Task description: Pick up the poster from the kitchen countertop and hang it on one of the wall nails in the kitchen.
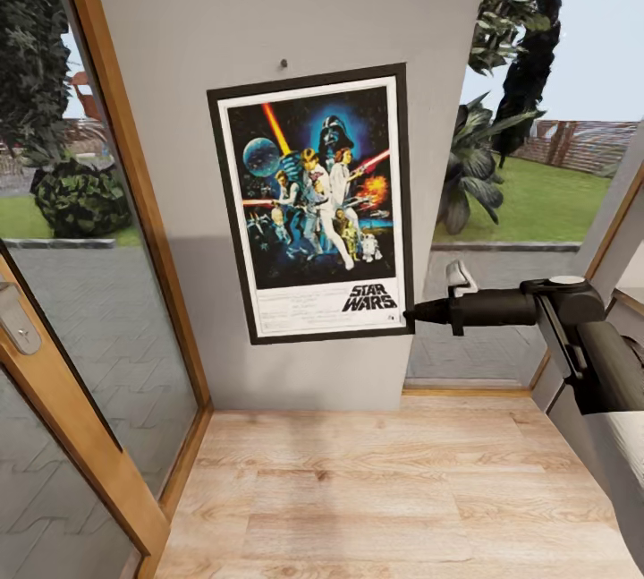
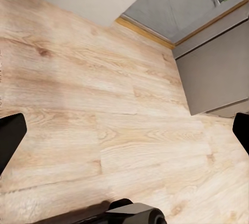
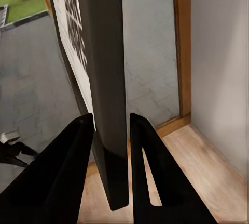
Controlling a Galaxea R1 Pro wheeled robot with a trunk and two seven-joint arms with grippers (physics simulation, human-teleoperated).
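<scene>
1. The wall (image 1: 268, 6) — a grey panel between two glass panes — has the poster (image 1: 313, 203) held in front of it, tilted slightly, its top edge just below the nail (image 1: 283, 63).
2. The poster likely needs its top centre raised to the nail; a gentle lift, bringing it flush, would suit.
3. The right gripper (image 1: 413, 314) pinches the poster's lower right corner — in the right wrist view its fingers (image 3: 67, 172) press the frame edge between them.
4. The left gripper (image 2: 124, 130) hangs spread over the wooden floor (image 2: 104, 104), holding nothing.
5. Release should wait until the poster hangs on the nail.
</scene>
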